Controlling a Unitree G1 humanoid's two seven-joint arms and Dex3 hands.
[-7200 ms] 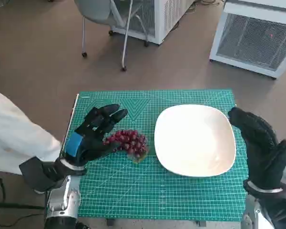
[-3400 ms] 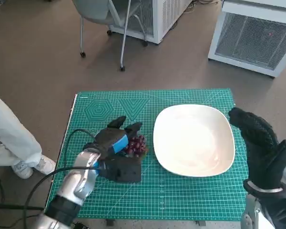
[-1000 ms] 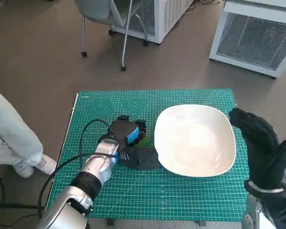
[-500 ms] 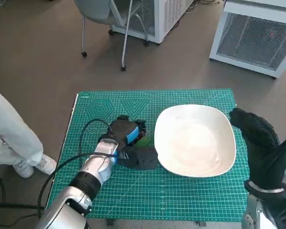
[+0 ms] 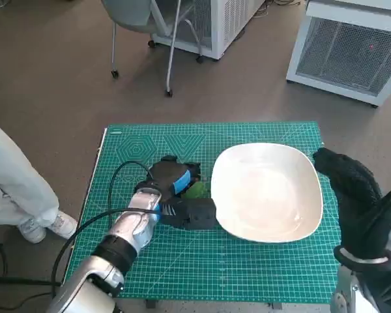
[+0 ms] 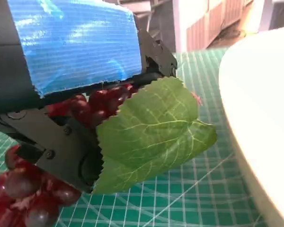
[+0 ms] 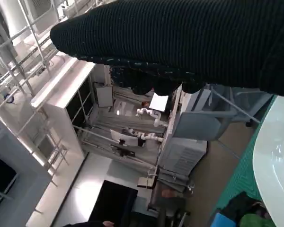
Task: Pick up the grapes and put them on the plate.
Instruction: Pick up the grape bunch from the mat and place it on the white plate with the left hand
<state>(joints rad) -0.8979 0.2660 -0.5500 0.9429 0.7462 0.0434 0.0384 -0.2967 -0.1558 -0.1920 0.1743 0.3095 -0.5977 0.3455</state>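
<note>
My left hand (image 5: 176,194) grips the bunch of dark red grapes (image 6: 33,189) just left of the white plate (image 5: 267,190). In the head view the hand hides the grapes; only the green leaf (image 5: 196,190) peeks out beside the plate's rim. The left wrist view shows the grapes under the blue-taped hand (image 6: 71,71), with the leaf (image 6: 151,132) spread toward the plate (image 6: 260,113). It is unclear whether the bunch touches the mat. My right hand (image 5: 355,202), in its black glove, hovers at the plate's right edge, holding nothing, fingers extended.
The green cutting mat (image 5: 156,261) covers the small table. A person's white trouser leg and shoe (image 5: 19,202) stand at the left. A chair (image 5: 143,32) and white cabinets (image 5: 352,45) are on the floor beyond the table.
Over seven seconds my left hand came down over the grapes and closed on them. In the last second it barely moved. My right hand stayed still.
</note>
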